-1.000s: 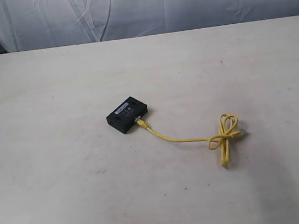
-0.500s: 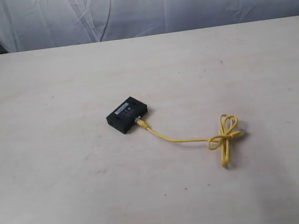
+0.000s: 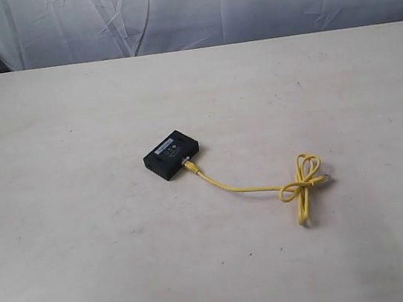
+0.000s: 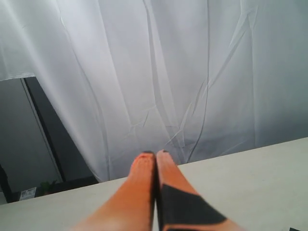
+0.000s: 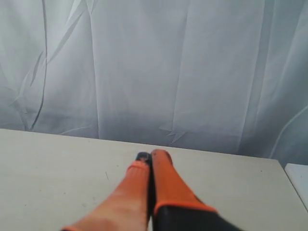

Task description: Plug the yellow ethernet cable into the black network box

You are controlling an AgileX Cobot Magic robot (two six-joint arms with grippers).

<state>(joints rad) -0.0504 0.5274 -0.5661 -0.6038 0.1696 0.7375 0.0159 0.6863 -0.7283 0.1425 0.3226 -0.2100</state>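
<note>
The black network box lies flat near the middle of the table in the exterior view, pale label strip on top. One end of the yellow ethernet cable sits against the box's near side at its port. The cord runs right to a knotted loop, with a clear plug beside it. Neither arm shows in the exterior view. My left gripper is shut, orange fingers pressed together, pointing at the white curtain. My right gripper is shut too, above bare table. A corner of the box shows at the bottom right edge of the left wrist view; the cable is out of both wrist views.
A pale table fills the exterior view, with a white curtain hanging behind its far edge. A dark gap shows beside the curtain in the left wrist view.
A dark object at the exterior view's top right edge one second ago has left the picture. Box and cable have not moved.
</note>
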